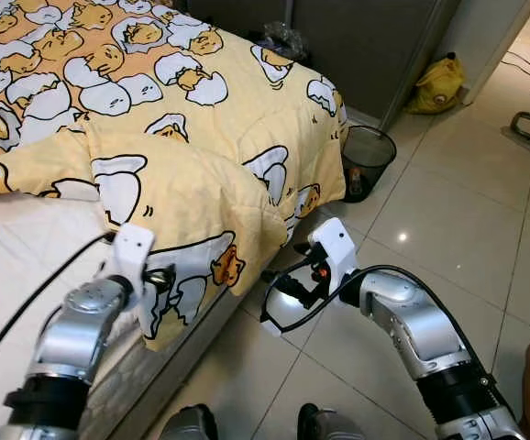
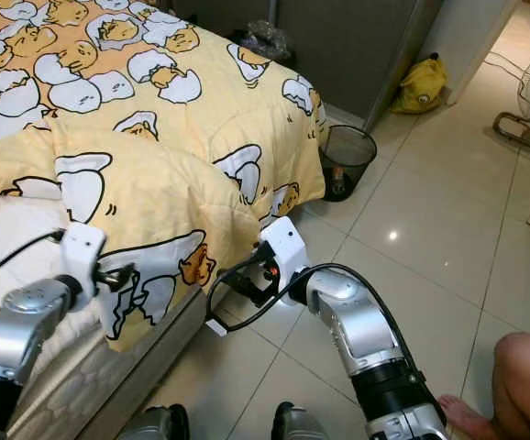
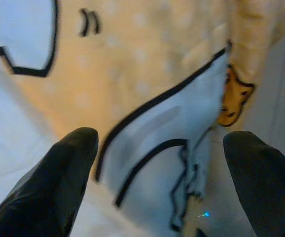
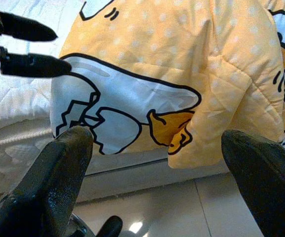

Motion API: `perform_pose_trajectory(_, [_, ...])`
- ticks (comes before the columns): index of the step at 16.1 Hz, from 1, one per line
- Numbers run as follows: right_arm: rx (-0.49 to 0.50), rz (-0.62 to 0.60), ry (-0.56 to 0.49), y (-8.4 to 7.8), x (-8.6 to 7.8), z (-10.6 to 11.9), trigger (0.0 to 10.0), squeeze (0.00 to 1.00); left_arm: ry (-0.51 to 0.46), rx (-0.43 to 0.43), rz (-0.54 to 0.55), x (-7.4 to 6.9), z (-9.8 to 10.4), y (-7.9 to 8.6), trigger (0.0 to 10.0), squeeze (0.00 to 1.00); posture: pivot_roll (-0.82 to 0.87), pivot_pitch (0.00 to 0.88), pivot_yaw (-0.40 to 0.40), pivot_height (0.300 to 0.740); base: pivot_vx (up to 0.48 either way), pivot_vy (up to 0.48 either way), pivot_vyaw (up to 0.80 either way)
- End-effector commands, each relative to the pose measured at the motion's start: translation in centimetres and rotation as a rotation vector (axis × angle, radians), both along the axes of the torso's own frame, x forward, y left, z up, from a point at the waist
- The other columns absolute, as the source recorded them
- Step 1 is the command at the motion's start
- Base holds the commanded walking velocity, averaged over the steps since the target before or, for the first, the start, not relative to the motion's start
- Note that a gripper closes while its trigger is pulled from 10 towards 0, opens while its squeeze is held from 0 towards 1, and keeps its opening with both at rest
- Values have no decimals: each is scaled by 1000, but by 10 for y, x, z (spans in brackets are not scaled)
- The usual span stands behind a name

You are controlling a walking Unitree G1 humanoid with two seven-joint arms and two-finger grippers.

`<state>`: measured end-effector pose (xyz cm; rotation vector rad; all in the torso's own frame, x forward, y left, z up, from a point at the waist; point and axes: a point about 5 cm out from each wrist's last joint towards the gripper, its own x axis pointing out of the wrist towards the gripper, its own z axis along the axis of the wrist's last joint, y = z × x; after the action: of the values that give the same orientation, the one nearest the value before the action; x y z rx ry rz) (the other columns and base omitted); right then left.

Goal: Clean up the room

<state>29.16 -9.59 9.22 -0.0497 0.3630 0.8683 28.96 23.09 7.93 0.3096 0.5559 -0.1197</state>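
Both grippers, left [image 1: 162, 278] and right [image 1: 274, 275], apparently open beside quilt's [image 1: 182, 174] downward-hanging corner.

Both head views look forward and down from above at the same bed corner with its yellow quilt [image 1: 182, 174] and the tiled floor [image 1: 448, 202]. The left wrist view sits very close to the quilt's hanging corner. The right wrist view faces that corner from further back.

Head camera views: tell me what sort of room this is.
Most likely a bedroom in a home: a bed with a yellow egg-print quilt, a mesh wastebasket on the tiled floor, and a grey wardrobe behind.
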Motion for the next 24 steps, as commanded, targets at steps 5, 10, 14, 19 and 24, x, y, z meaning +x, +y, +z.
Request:
perform_pose_trajectory(5, [-50,85,22,0,-9,-10,10000,0,100,16,-8,-4,-17,-7,10000,0,-59,140,-24,740,0,0,0])
perform_pose_trajectory(10, [-73,130,25,5,-14,-15,10000,0,145,-23,62,18,-32,-14,10000,0,-76,144,-15,740,0,0,0])
perform_pose_trajectory(14, [-75,133,20,4,-15,-14,10000,0,68,0,170,26,-24,4,10000,0,-92,152,-8,740,0,0,0])
perform_pose_trajectory(19, [-82,145,35,4,-18,-17,10000,0,120,-27,214,7,-29,19,10000,0,-69,157,-16,740,0,0,0])
perform_pose_trajectory(24, [-81,147,27,6,-14,-14,10000,0,194,-117,249,5,-47,9,10000,0,-73,144,-13,740,0,0,0])
